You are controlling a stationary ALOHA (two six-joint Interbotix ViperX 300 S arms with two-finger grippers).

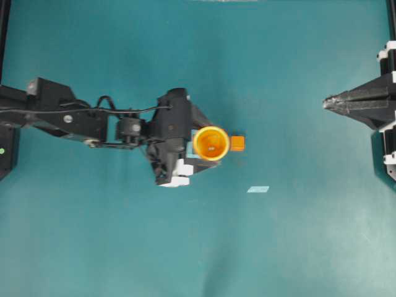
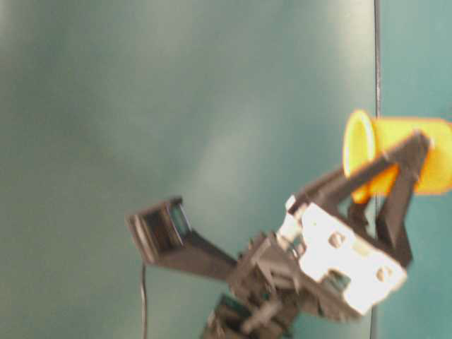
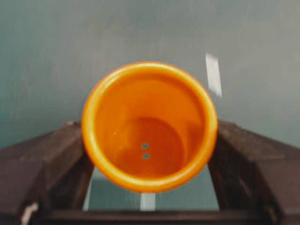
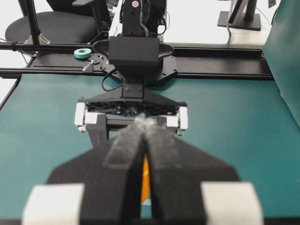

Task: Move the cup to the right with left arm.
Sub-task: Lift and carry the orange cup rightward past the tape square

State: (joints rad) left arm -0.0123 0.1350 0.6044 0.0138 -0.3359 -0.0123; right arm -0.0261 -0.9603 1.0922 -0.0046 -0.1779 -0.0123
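One empty orange cup point(image 1: 211, 143), centre frame overhead, sits clamped between the left gripper's point(image 1: 204, 145) fingers; one orange cube point(image 1: 237, 143) touches its right side. The right gripper point(image 1: 329, 103) rests closed.

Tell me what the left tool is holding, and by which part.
The left tool holds the cup by its side walls, a finger on each side.

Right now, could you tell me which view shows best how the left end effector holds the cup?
The left wrist view: the cup sits between both fingers. Overhead shows its rim beside the cube. Table-level shows its side. The right wrist view shows an orange sliver.
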